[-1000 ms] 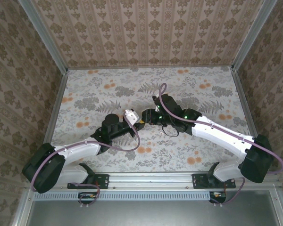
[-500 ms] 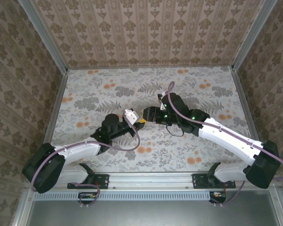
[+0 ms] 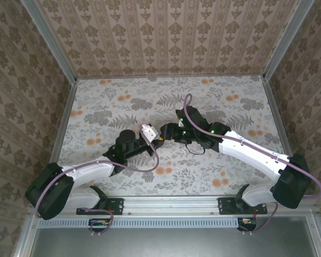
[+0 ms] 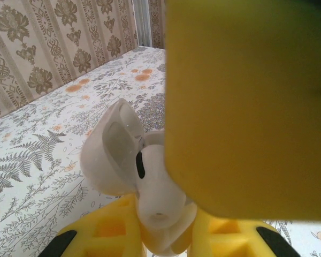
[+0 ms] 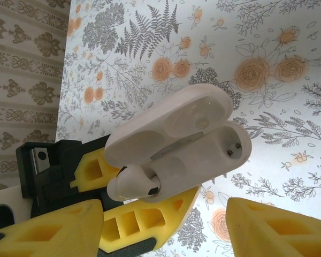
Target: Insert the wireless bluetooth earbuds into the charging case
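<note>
The white charging case (image 5: 203, 126) hangs above the table with its lid open, and my left gripper (image 4: 163, 235) is shut on its lower body. One white earbud (image 5: 132, 183) sits in the case's socket with its head sticking out; the other socket (image 5: 232, 142) is empty. The same earbud (image 4: 158, 187) shows in front of the lid (image 4: 109, 155). My right gripper (image 5: 166, 230) is open, one yellow finger on each side of the case, touching nothing. From above, the case (image 3: 147, 130) lies between my left gripper (image 3: 151, 140) and my right gripper (image 3: 167, 131).
A floral tablecloth (image 3: 123, 101) covers the table, fenced by patterned walls and metal rails (image 3: 278, 128). One yellow right finger (image 4: 246, 107) looms close to the left wrist camera. Both arms meet at mid-table.
My right gripper's jaws have spread apart and stand off the earbud, which stays in the case. The right arm shifted slightly and came back. The left arm held still.
</note>
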